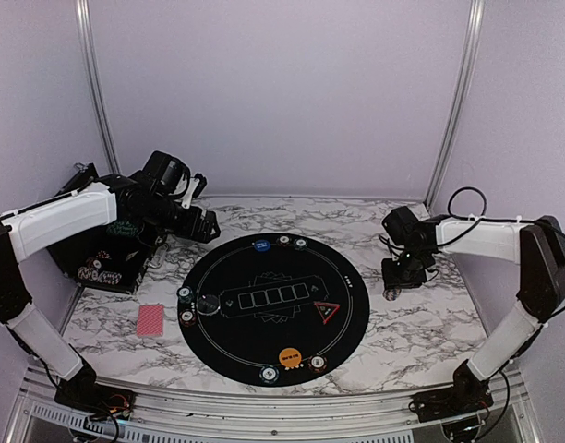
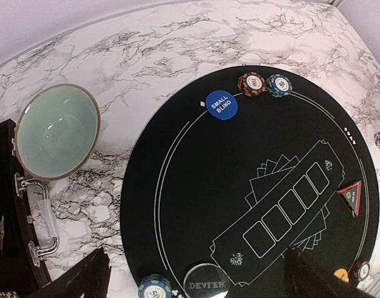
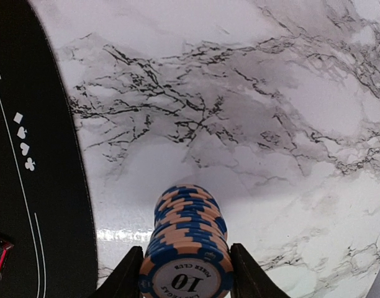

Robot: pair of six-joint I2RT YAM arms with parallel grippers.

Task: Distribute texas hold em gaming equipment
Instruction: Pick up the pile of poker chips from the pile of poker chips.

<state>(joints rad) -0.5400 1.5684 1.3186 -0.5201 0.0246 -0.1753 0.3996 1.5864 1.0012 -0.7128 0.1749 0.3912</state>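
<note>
Black round mat (image 1: 264, 343) sits mid-frame on the marble table (image 1: 421, 341). On it there's a blue button (image 1: 260, 245) and two chips (image 1: 283, 241) at the top rim, an orange button (image 1: 289, 356) near the bottom, and a red triangle (image 1: 326, 312) right of centre. A red-backed card (image 1: 150, 320) lies left of the mat. The right gripper (image 1: 400, 277) is down just right of the mat, at a small chip stack (image 1: 393, 293). The left gripper (image 1: 207, 225) hovers upper left.

Soft, even, cool-white light fills all three views. From overhead the marble desk (image 1: 421, 323) is bright and the printed lines on the round black mat (image 1: 264, 346) read clearly, if slightly grainy. The left wrist view bows at its borders, and a pale sheen sits inside the teal bowl (image 2: 53, 133). In the right wrist view a stack of chips (image 3: 189, 242) throws a faint grey shadow, with a white glare streak beside it
</note>
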